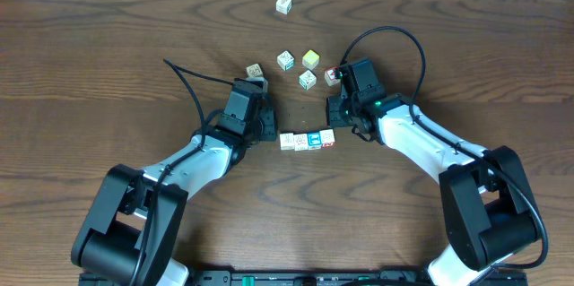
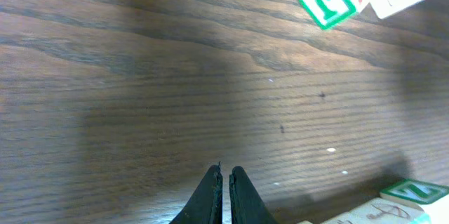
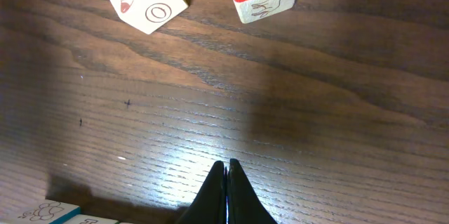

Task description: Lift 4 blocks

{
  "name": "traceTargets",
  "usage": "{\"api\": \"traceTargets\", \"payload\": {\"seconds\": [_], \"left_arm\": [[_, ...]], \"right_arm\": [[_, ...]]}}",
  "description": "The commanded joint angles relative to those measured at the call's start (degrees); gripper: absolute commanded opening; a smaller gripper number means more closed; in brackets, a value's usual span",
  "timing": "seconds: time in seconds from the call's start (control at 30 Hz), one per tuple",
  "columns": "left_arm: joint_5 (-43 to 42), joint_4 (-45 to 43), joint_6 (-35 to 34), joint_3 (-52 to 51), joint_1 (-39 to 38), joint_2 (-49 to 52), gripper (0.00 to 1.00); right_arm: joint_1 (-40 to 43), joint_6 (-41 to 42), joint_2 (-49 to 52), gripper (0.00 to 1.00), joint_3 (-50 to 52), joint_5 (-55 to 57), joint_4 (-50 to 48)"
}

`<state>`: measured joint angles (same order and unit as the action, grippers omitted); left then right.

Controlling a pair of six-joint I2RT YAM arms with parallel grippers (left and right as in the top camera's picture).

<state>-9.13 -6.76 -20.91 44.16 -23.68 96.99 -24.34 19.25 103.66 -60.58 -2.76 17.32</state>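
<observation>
The four blocks [image 1: 307, 140], small cream cubes with blue, green and red printed faces, sit side by side in a row on the worktop [image 1: 108, 35] between the arms. One shows a green "Z". The left arm's fingers [image 2: 209, 199] and the right arm's fingers [image 3: 242, 203] are pressed together.

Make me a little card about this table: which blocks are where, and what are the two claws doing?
row: four small cream wooden picture cubes, side by side in a line
loose cubes: six scattered beyond the row, including one yellow-faced cube
left gripper: shut, holding nothing
right gripper: shut, holding nothing
table: dark brown wood
</observation>
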Motion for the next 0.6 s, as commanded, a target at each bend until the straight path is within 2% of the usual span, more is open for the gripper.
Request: {"api": "traceTargets", "payload": {"seconds": [0.0,0.57], "left_arm": [[-3.39,-0.22,0.70,1.33,0.09,0.37,0.07],[-3.41,0.79,3.30,1.33,-4.37,0.37,0.07]], "right_arm": [[0.31,-0.66,0.52,0.01,0.04,0.79,0.22],[0.31,-0.66,0.52,0.01,0.04,0.81,0.92]]}}
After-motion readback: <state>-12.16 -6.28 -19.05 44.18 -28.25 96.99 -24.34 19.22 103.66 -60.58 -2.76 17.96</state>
